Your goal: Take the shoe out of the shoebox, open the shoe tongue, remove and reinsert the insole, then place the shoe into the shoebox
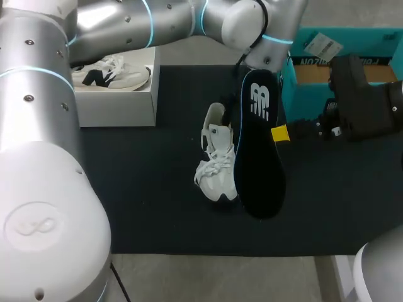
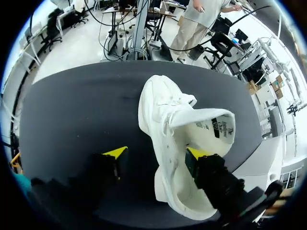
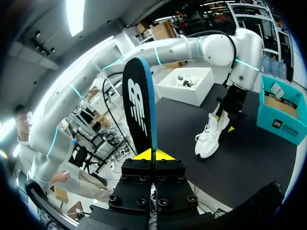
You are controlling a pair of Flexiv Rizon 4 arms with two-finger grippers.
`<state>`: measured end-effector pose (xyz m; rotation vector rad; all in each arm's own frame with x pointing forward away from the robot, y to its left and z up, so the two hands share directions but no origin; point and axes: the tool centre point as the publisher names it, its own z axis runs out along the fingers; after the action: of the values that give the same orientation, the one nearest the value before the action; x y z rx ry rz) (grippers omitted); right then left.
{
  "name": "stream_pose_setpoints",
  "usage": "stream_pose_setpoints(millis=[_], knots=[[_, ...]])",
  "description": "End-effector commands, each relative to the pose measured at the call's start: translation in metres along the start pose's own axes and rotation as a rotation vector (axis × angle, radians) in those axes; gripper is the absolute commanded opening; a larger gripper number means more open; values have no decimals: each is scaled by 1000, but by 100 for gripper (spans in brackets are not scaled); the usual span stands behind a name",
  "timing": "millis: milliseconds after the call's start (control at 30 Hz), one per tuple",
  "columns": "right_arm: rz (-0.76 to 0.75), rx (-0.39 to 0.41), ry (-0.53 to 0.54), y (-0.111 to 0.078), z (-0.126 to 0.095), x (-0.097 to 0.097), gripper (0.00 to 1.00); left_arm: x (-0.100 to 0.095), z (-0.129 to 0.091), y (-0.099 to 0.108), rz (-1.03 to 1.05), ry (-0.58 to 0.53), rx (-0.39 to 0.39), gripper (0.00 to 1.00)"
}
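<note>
My silver, cyan-ringed arms (image 1: 44,189)
Glossy rounded links with small dark screws and a looped emblem; black fingers (image 2: 115,153) tipped bright yellow.

Bare mat (image 1: 145,189) left of the shoe (image 1: 217,160); raised insole (image 1: 259,157) and teal box (image 1: 352,36) close on its right.

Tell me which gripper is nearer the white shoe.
Left. The left gripper straddles one side of the shoe, a finger at its opening; the right gripper, shut on the insole, is apart from it.
</note>
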<state>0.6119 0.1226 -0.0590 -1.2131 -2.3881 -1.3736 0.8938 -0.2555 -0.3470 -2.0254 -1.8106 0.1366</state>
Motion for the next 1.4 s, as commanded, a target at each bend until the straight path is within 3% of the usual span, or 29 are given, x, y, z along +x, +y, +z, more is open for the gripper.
stream_pose_setpoints(millis=[33, 467, 733, 833, 967, 1267, 1400], knots=[[2, 6, 1, 4, 4, -1, 0, 17, -19, -21, 28, -112, -73, 100], [2, 6, 1, 4, 4, -1, 0, 19, -87, -45, 273, -422, -133, 100], [2, 6, 1, 4, 4, -1, 0, 18, -123, -62, 370, -550, -236, 100], [2, 6, 1, 4, 4, -1, 0, 17, -132, -66, 415, -542, -256, 100], [35, 26, 16, 14, 2, -25, 0, 17, -132, -66, 415, -542, -256, 100], [169, 55, 59, 49, -16, -115, 0, 17, -132, -66, 415, -542, -256, 100], [226, 25, 66, 64, -25, -147, 0, 17, -132, -66, 415, -542, -256, 100]])
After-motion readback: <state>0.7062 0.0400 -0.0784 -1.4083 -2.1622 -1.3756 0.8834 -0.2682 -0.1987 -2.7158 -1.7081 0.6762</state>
